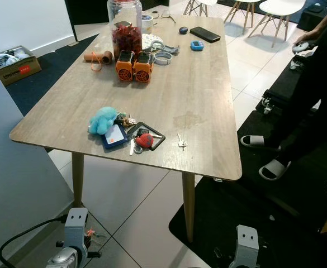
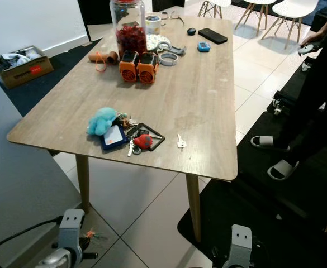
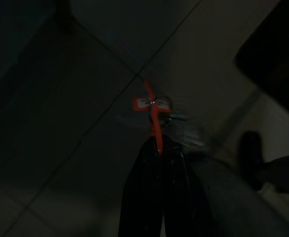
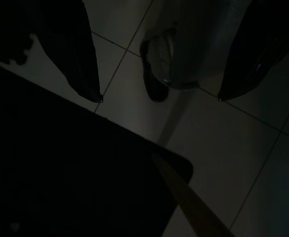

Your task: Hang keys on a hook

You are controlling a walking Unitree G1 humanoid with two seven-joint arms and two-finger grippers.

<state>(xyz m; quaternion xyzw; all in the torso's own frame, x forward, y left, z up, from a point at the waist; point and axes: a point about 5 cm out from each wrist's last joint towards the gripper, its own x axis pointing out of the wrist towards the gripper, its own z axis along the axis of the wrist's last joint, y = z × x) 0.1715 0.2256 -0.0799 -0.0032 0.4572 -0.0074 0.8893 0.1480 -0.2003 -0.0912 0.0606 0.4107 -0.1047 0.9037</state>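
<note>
Wooden table (image 1: 197,84) with the key bunch (image 1: 131,135) near its front edge, both arms low.

Pale wood, laden at the far end with a glass jar (image 1: 125,25) and two orange gadgets (image 1: 134,66), well apart from the keys and so no hindrance to a reach. Off the right side, a person's sandalled feet (image 1: 264,156) on dark mats. Down near the tiles, the right gripper (image 4: 159,98): fingers spread wide, nothing between them, probably kept ready for a grasp. Likewise low, the left gripper (image 3: 158,143): fingers pressed together, a red strip (image 3: 151,111) at their tips, pinched between them. Within the bunch, a blue plush charm (image 1: 103,120), a card holder (image 1: 114,135) and a red fob (image 1: 145,140), clumped flat for easy pickup. Just beside, a loose key (image 1: 181,142). Untouched as yet; by judgement, what the left gripper holds goes to the hook first.
</note>
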